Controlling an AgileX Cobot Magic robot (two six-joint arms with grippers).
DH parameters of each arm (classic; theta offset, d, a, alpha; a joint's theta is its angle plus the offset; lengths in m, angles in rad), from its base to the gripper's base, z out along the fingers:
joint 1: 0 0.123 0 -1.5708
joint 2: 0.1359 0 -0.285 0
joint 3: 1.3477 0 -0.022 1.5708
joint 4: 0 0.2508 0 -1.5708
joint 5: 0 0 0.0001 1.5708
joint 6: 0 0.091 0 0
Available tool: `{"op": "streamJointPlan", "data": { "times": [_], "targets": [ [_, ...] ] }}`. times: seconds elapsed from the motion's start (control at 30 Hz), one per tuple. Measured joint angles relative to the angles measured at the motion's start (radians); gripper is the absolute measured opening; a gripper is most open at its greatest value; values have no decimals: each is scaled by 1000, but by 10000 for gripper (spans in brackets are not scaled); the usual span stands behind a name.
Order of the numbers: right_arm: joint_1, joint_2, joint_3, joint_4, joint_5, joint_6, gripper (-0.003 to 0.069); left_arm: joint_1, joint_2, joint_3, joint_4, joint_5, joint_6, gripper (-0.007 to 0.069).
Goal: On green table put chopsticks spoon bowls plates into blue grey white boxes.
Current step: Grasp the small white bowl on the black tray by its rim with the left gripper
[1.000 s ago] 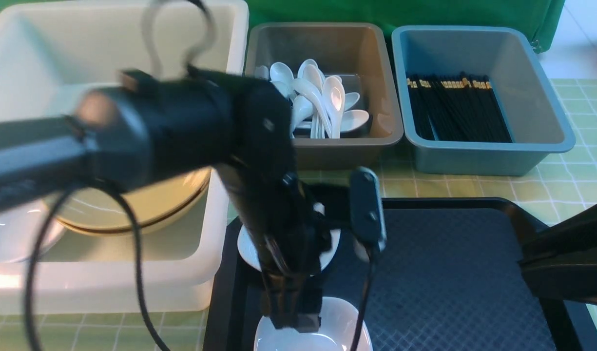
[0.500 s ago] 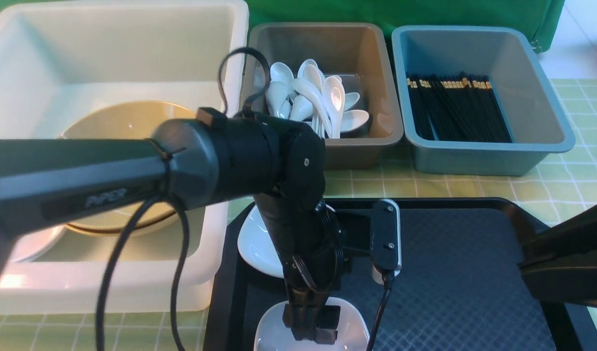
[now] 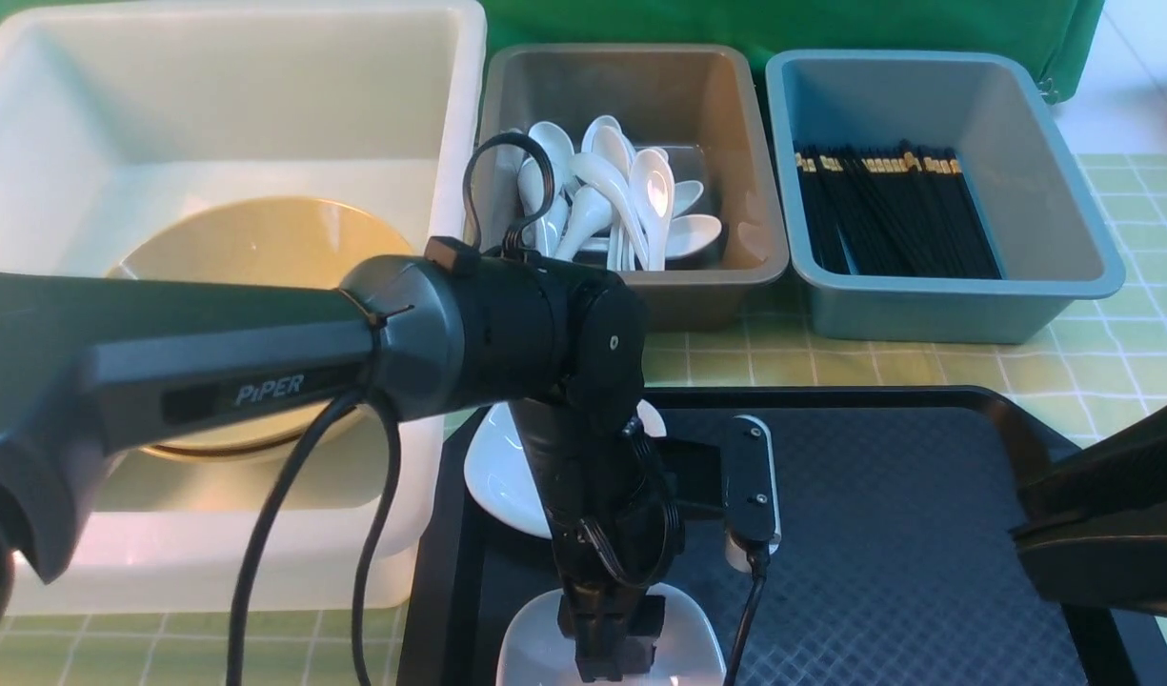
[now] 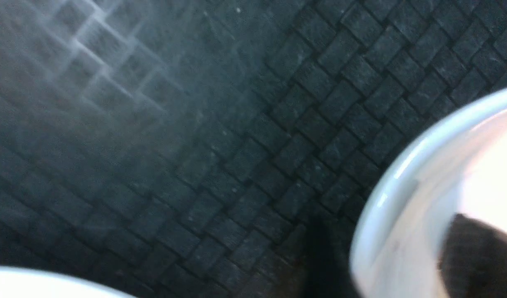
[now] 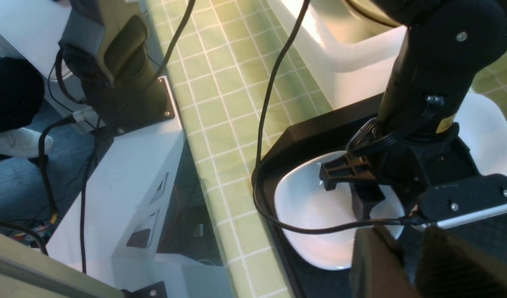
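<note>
Green table (image 3: 1097, 362): pale green cloth with a white grid, showing along the right side and bottom left of the front view.
3 tubs across the top:
- White tub (image 3: 211, 86), upper left, is by far the biggest and translucent. 2 stacked glossy tan bowls show inside. The left arm (image 3: 164, 381) covers their near half, so I can't tell if more are stacked under them.
- Grey-brown tub (image 3: 640, 86), top centre, holds a heap of glossy white spoons (image 3: 631, 205). They overlap too much for an exact count.
- Blue tub (image 3: 1050, 191), upper right, holds a dense bundle of black chopsticks (image 3: 893, 214), gold bands all at the far end. Too many to count.

1 black textured tray (image 3: 907, 534), lower centre to right, carries 2 white plates, both square with rounded corners.
- Far plate (image 3: 502, 476) is at the tray's upper-left corner, half hidden by the arm.
- Near plate (image 3: 531, 653) is at the bottom edge, centre.

Left gripper (image 3: 613, 667) is down on the near plate, jaws narrow and straddling its rim, with one finger (image 4: 481, 260) inside. Can't tell whether it is actually clamped.
Right gripper (image 5: 406, 238) has a narrow gap and nothing between the fingers. Its arm (image 3: 1107, 543) sits at the lower right edge.

Writing: "PiPER" (image 3: 270, 389) on the left arm. The yellow sticker (image 5: 445, 122) on its wrist is unreadable.
</note>
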Motion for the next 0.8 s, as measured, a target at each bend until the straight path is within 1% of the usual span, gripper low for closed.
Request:
{"op": "streamJointPlan", "data": {
  "times": [0.07,0.1,0.23,0.33,0.4,0.43,0.47,0.63,0.8],
  "targets": [
    [0,0,0,1,0,-2,162,0,0,0,0,4,-4,132],
    [0,0,0,2,0,-2,163,0,0,-2,-9,19,-6,92],
    [0,0,0,3,0,-5,167,0,-3,-10,-16,35,-7,89],
    [0,0,0,3,0,-6,172,0,0,-40,-16,78,-7,85],
    [0,0,0,4,0,-6,173,1,1,-65,-24,96,-7,62],
    [0,0,0,4,0,-7,173,7,3,-114,-50,139,-7,29],
    [0,0,0,4,0,-8,174,11,4,-144,-68,163,-7,14],
    [0,0,0,5,0,-14,183,43,4,-284,-137,223,-12,15],
    [0,0,0,5,0,-14,185,87,-19,-358,-156,237,-28,15]
  ]
}}
